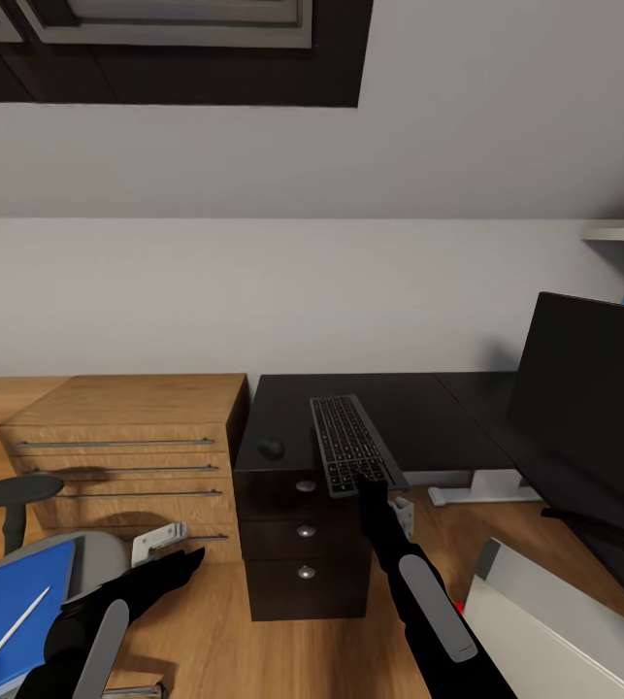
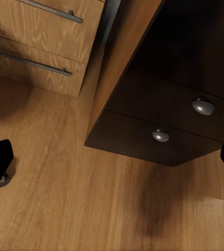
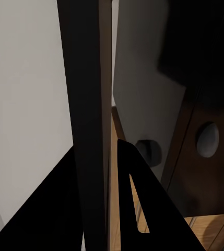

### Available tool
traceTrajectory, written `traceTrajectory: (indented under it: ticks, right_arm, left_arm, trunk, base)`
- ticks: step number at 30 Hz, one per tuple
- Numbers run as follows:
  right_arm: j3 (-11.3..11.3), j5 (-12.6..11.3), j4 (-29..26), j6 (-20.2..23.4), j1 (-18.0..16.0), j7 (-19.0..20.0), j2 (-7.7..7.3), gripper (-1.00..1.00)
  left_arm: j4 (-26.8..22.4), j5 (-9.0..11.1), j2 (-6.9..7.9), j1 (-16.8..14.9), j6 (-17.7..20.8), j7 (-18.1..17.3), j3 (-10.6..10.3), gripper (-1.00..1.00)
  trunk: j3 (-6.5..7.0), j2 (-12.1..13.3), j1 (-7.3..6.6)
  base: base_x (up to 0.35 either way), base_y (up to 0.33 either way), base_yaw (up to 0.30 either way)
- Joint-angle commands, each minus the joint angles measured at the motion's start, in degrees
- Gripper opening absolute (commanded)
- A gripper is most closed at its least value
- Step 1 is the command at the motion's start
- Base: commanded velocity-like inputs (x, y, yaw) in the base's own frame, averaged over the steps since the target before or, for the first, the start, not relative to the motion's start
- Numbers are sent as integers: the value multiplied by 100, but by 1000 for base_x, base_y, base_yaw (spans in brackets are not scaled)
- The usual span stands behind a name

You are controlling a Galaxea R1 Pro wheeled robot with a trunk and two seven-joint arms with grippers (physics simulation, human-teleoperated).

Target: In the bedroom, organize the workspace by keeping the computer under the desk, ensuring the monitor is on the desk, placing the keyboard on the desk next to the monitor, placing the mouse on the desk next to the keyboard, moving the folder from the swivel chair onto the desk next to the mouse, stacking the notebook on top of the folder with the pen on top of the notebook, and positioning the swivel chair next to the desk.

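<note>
The silver-grey keyboard (image 1: 348, 439) lies on the black desk (image 1: 428, 413), its near end sticking out past the front edge. My right gripper (image 1: 370, 485) is shut on that near end. In the right wrist view the keyboard (image 3: 88, 78) runs edge-on between the fingers (image 3: 132, 193). The black mouse (image 1: 271, 449) sits to its left and the monitor (image 1: 593, 408) stands at the right. My left gripper (image 1: 190, 558) hangs open and empty over the floor. The blue folder (image 1: 11, 602) with the pen (image 1: 6, 636) on it lies on the swivel chair (image 1: 98, 558). The computer (image 1: 554, 621) lies lower right. The notebook is out of view.
The desk's black drawer unit (image 1: 304, 544) is straight ahead, with a light wooden drawer chest (image 1: 127, 437) against its left side. The chair's armrest (image 1: 16, 490) rises at the far left. A white desk foot (image 1: 476, 490) rests on the wooden floor (image 2: 91, 209).
</note>
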Motion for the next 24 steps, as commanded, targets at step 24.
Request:
traceTrajectory:
  ticks: [24]
  right_arm:
    - [7,-73,60,-35,-2,-63,-3,-100]
  left_arm:
    - [-7,62,-2,-4,35,45,-3,100]
  trunk:
    - [-204,-445,241]
  base:
    - [0,0,0]
